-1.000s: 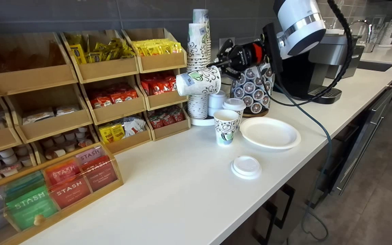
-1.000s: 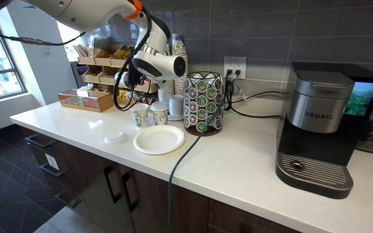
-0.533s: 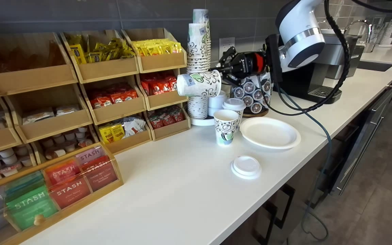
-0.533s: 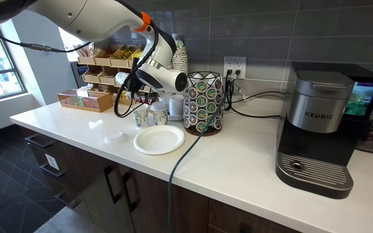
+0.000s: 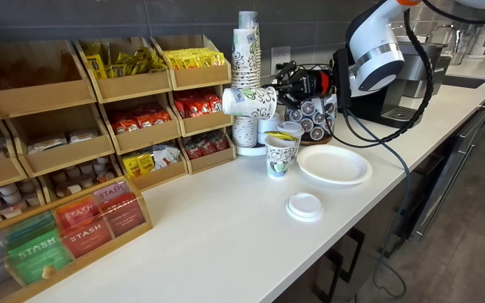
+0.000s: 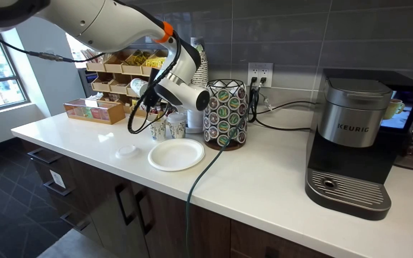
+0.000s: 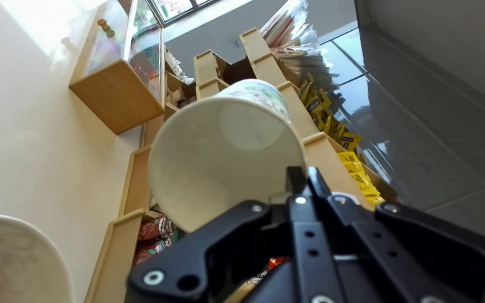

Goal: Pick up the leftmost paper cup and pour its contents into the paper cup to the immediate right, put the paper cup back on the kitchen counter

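- Up in the air, the leftmost paper cup (image 5: pixel 249 102) is held on its side, almost level, its base turned away from the robot arm (image 5: pixel 371 35) and its mouth turned back toward it!
- By the gripper (image 7: pixel 307 181) the cup is pinched at its rim: in the wrist view the fingers (image 7: pixel 296 180) are seen closed on the paper wall, one inside the mouth, one outside.
- Straight into that mouth the view is opened, and the pale inner wall and round floor are shown.
- Just below, the paper cup to the immediate right (image 5: pixel 278 162) is stood upright on the kitchen counter (image 5: pixel 192 235), a gap left between the two.
- A flash of yellow! A yellow packet (image 5: pixel 281 135) is caught slanting at the lower cup's rim; whether it is resting there or dropping cannot be told.
- Just beside that cup, the lidded cup (image 5: pixel 291 129) is seen in both exterior views.
- Nearer the front edge, the white lid (image 5: pixel 305 206) is laid flat, with the white plate (image 5: pixel 334 164) set near it.
- Behind the raised cup, the tall stack of patterned cups (image 5: pixel 244 54) is partly covered.
- Well apart, in an exterior view, the coffee machine (image 6: pixel 353 114) is placed beyond the pod rack (image 6: pixel 224 114).
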